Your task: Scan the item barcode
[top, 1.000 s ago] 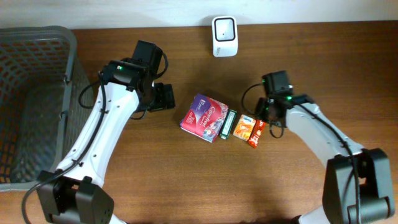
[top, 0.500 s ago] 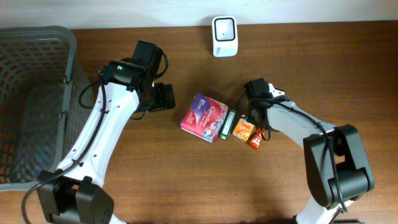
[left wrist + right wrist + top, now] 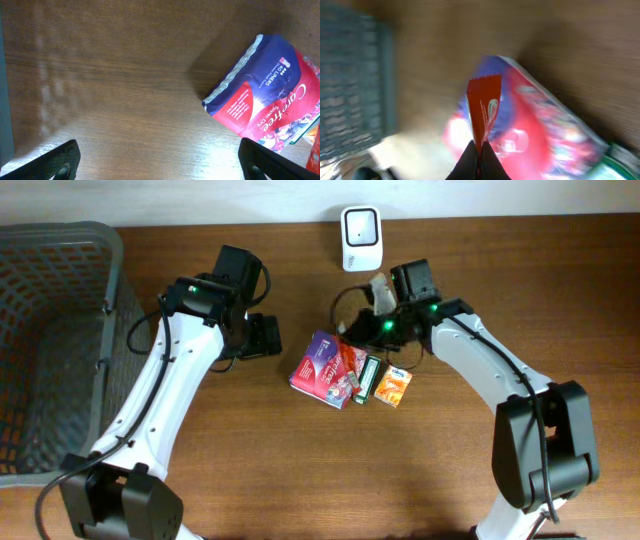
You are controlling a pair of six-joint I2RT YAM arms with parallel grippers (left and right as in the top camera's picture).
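A small red sachet [image 3: 483,107] hangs edge-on in my right gripper [image 3: 481,150], whose jaws are shut on its lower end. That gripper [image 3: 361,337] is raised over the right corner of the purple-and-red liner pack [image 3: 322,370], below the white barcode scanner [image 3: 360,225] at the table's back edge. Motion blurs the right wrist view. My left gripper [image 3: 262,337] stands open over bare wood, left of the pack [image 3: 265,95], with nothing between its fingers [image 3: 64,162].
A thin green box [image 3: 369,378] and an orange packet [image 3: 393,386] lie just right of the liner pack. A large grey mesh basket [image 3: 60,350] fills the table's left end. The wall runs right behind the scanner.
My right gripper has shut on the red sachet, lifted it from the right end of the row and swung it left over the liner pack. The left arm has not moved.
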